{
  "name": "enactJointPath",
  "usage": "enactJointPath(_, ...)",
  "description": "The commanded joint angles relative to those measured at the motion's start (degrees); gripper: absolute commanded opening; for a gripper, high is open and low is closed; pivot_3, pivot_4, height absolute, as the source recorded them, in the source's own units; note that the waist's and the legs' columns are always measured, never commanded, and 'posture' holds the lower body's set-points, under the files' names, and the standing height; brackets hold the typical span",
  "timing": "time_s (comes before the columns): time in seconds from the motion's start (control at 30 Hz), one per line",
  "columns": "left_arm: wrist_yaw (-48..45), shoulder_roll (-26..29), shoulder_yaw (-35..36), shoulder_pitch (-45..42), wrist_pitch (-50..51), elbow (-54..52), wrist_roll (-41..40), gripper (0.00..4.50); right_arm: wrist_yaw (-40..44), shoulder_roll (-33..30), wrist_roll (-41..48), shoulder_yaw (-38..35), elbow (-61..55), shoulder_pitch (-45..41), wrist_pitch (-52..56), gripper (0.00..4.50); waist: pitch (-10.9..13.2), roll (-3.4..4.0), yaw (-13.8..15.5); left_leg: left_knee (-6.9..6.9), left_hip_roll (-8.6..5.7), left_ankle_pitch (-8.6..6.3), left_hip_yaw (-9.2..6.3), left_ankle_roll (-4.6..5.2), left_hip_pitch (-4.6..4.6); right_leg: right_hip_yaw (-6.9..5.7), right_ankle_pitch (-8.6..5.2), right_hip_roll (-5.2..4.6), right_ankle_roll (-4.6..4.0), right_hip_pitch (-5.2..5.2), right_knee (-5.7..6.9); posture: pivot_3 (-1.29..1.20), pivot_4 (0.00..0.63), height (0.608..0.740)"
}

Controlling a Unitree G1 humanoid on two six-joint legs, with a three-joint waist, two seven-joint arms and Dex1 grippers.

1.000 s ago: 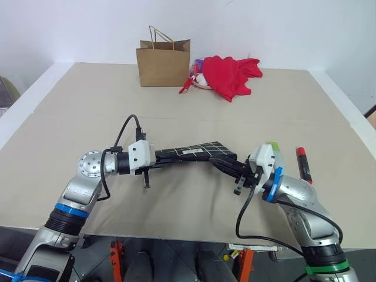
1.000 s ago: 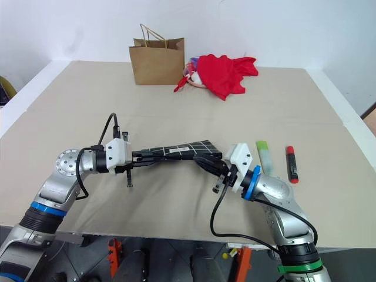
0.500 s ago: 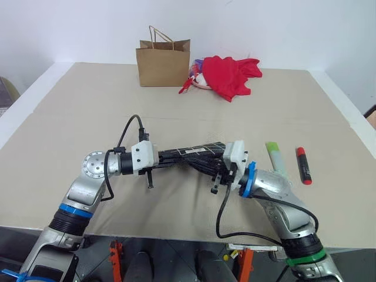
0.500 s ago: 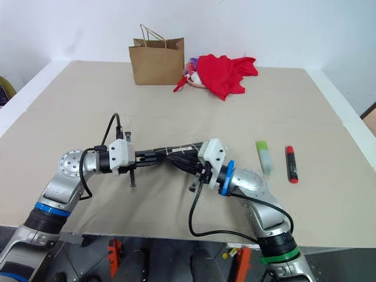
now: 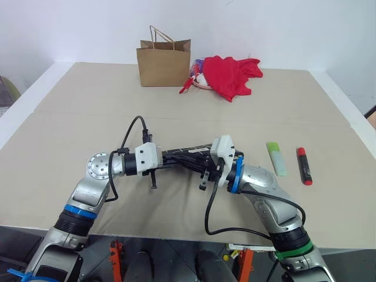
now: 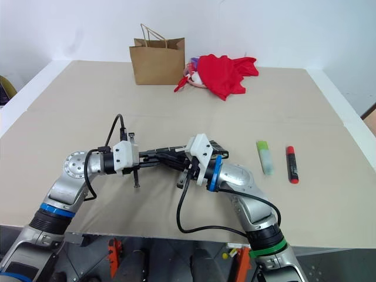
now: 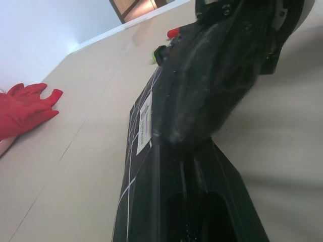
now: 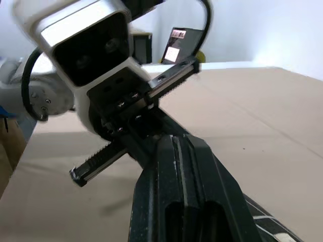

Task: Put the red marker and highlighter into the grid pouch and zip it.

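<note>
L gripper (image 5: 176,158) clenched on flat black white-grid fabric pouch (image 7: 144,118), frame ctr | R gripper (image 5: 197,163) clenched on same pouch, facing L | pale-green chunky highlighter (image 5: 276,158) + red marker (image 5: 304,165) on beige table (image 5: 88,111), mid-right.

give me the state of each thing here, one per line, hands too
grid pouch: lifted off the table, held between both hands
left hand: shut on the grid pouch's left end
right hand: shut on the grid pouch
highlighter: lying flat on the table, capped, outside the pouch
red marker: lying flat, capped, right of the highlighter
brown paper bag: standing upright
red cloth: crumpled in a heap
</note>
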Motion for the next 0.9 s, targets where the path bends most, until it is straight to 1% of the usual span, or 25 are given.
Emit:
enactJointPath(0.03, -0.4, 0.2, 0.6, -1.0, -1.2, -1.5, -0.5, 0.00, 0.9, -2.4, 3.5, -3.3, -5.3, 1.9, 1.7, 0.82, 0.0, 0.00, 0.0, 0.00, 0.00, 0.00, 0.00, 0.00, 0.00, 0.00, 0.00, 0.00, 0.00, 0.00, 0.00, 0.00, 0.150, 0.740)
enactJointPath(0.07, -0.4, 0.3, 0.6, -1.0, -1.3, -1.4, -0.5, 0.00, 1.1, -3.1, 4.1, -4.0, -6.2, 2.4, 2.1, 1.33, 0.0, 0.00, 0.0, -0.01, 0.00, 0.00, 0.00, 0.00, -0.01, 0.00, -0.02, 0.00, 0.00, 0.00, 0.00, 0.00, 0.150, 0.740)
enactJointPath(0.13, -0.5, 0.3, 1.0, -1.1, -0.9, -0.9, -1.0, 0.00, -0.8, -5.2, 9.7, -10.0, -10.8, 5.5, 5.4, 2.00, 0.0, 0.00, 0.1, -0.01, 0.00, 0.00, 0.00, 0.00, -0.02, -0.01, -0.02, -0.01, 0.00, -0.01, 0.00, 0.00, 0.150, 0.740)
enactJointPath(0.17, -0.5, 0.3, 1.2, -1.2, -0.7, -0.7, -1.2, 0.00, -1.5, -6.5, 13.3, -13.2, -13.2, 7.3, 7.8, 2.55, 0.0, 0.00, 0.3, -0.01, 0.00, 0.00, -0.01, 0.00, -0.03, -0.01, -0.03, -0.01, 0.01, 0.00, -0.01, 0.00, 0.150, 0.740)
enactJointPath(0.23, -0.8, 0.2, 1.3, -1.3, -0.7, -0.2, -1.3, 0.00, -3.1, -9.0, 18.8, -18.5, -16.7, 10.1, 11.4, 3.44, 0.0, -0.01, 0.4, -0.01, -0.02, 0.00, -0.02, 0.00, -0.05, -0.02, -0.04, -0.03, 0.02, 0.01, -0.01, 0.00, 0.150, 0.740)
enactJointPath(0.27, -0.9, 0.2, 1.3, -1.4, -0.7, 0.0, -1.4, 0.00, -4.6, -9.8, 21.1, -21.0, -17.8, 11.1, 12.8, 4.00, 0.0, -0.02, 0.4, -0.01, -0.04, 0.00, -0.02, 0.00, -0.05, -0.01, -0.04, -0.06, 0.03, 0.01, -0.02, 0.00, 0.150, 0.740)
enactJointPath(0.3, -1.0, 0.2, 1.4, -1.5, -0.8, 0.3, -1.4, 0.00, -6.2, -10.4, 23.2, -23.4, -18.3, 11.9, 13.8, 4.39, 0.0, -0.02, 0.3, -0.01, -0.04, 0.00, -0.02, 0.00, -0.04, -0.02, -0.04, -0.06, 0.02, 0.02, -0.02, 0.00, 0.150, 0.740)
enactJointPath(0.37, -1.2, 0.1, 1.4, -1.7, -1.0, 0.8, -1.4, 0.00, -10.1, -10.9, 25.0, -28.9, -17.9, 13.2, 14.5, 4.39, 0.0, -0.02, 0.1, -0.01, -0.03, 0.00, -0.02, 0.00, 0.01, -0.02, -0.01, -0.04, -0.01, 0.02, -0.01, 0.00, 0.150, 0.740)
enactJointPath(0.43, -1.3, 0.1, 1.4, -1.9, -1.1, 1.2, -1.5, 0.00, -13.1, -12.1, 22.1, -32.7, -15.2, 14.9, 13.8, 4.39, 0.0, -0.02, 0.0, -0.01, -0.03, 0.01, -0.03, 0.01, 0.03, -0.01, 0.02, -0.02, -0.01, 0.02, -0.01, 0.00, 0.150, 0.740)
enactJointPath(0.5, -1.1, -0.2, 1.6, -2.3, -1.0, 1.4, -1.7, 0.00, -16.3, -13.5, 16.6, -34.5, -11.4, 16.2, 12.2, 4.39, 0.0, -0.03, 0.0, 0.02, -0.04, 0.01, -0.01, 0.02, 0.02, -0.01, 0.04, -0.05, 0.02, 0.04, -0.01, 0.00, 0.150, 0.740)
enactJointPath(0.57, -1.0, -0.4, 1.7, -2.6, -1.0, 1.5, -1.7, 0.00, -19.9, -13.5, 11.1, -34.4, -7.5, 16.9, 10.0, 4.39, 0.0, -0.03, 0.1, 0.05, -0.07, 0.01, -0.01, 0.02, 0.01, 0.00, 0.05, -0.08, 0.04, 0.05, -0.03, 0.00, 0.150, 0.740)
enactJointPath(0.63, -1.0, -0.4, 1.6, -2.7, -1.2, 1.6, -1.7, 0.00, -21.6, -13.1, 7.5, -33.3, -5.2, 17.1, 8.3, 4.39, 0.0, -0.01, 0.0, 0.05, -0.08, 0.01, 0.00, 0.02, 0.02, 0.01, 0.05, -0.07, 0.04, 0.04, -0.03, 0.00, 0.150, 0.740)
enactJointPath(0.73, -1.3, -0.3, 1.6, -2.7, -1.2, 1.2, -1.9, 0.00, -25.1, -10.7, 2.8, -32.1, -0.6, 16.6, 5.2, 4.39, 0.0, 0.01, -0.1, -0.01, -0.07, 0.01, 0.00, 0.02, 0.02, 0.01, 0.02, -0.05, 0.01, 0.00, -0.03, 0.00, 0.150, 0.740)
enactJointPath(0.9, -1.5, 0.0, 1.5, -3.0, -1.4, 0.9, -1.6, 0.00, -28.0, -7.9, -1.0, -30.9, 4.5, 16.2, 3.1, 4.39, 0.0, 0.01, 0.0, -0.04, -0.10, 0.01, 0.00, 0.02, 0.00, 0.01, 0.00, -0.09, 0.02, 0.01, -0.03, 0.00, 0.150, 0.740)
